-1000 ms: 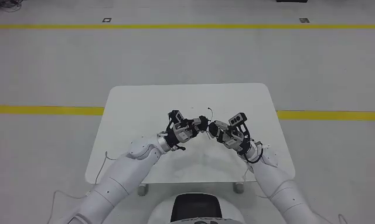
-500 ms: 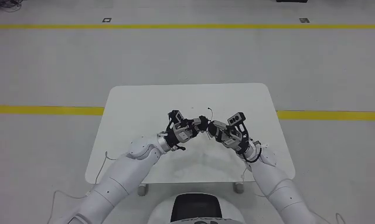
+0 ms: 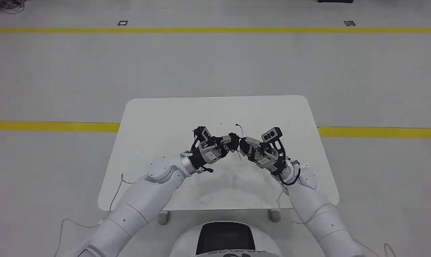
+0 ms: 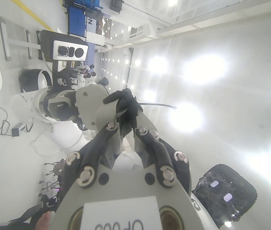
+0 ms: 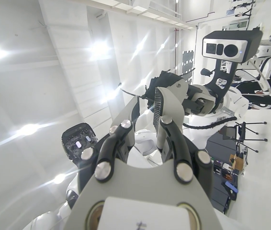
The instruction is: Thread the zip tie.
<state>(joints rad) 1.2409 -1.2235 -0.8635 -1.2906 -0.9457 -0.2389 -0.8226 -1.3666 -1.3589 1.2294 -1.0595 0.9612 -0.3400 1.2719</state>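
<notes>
A thin black zip tie (image 3: 238, 130) is held in the air over the middle of the white table (image 3: 161, 129). My left gripper (image 3: 229, 142) is shut on it. In the left wrist view the black-tipped left gripper (image 4: 127, 106) pinches the zip tie (image 4: 159, 105), whose free end sticks out sideways. My right gripper (image 3: 243, 145) faces it, almost tip to tip. In the right wrist view the right gripper (image 5: 146, 101) stands open with a gap between its pads, and the zip tie (image 5: 130, 93) runs across just past its fingertips.
The table has rounded corners and bare top on both sides of the arms. A yellow floor line (image 3: 60, 126) runs behind it.
The right gripper has shifted slightly left toward the left gripper. The left arm has kept still with the zip tie.
</notes>
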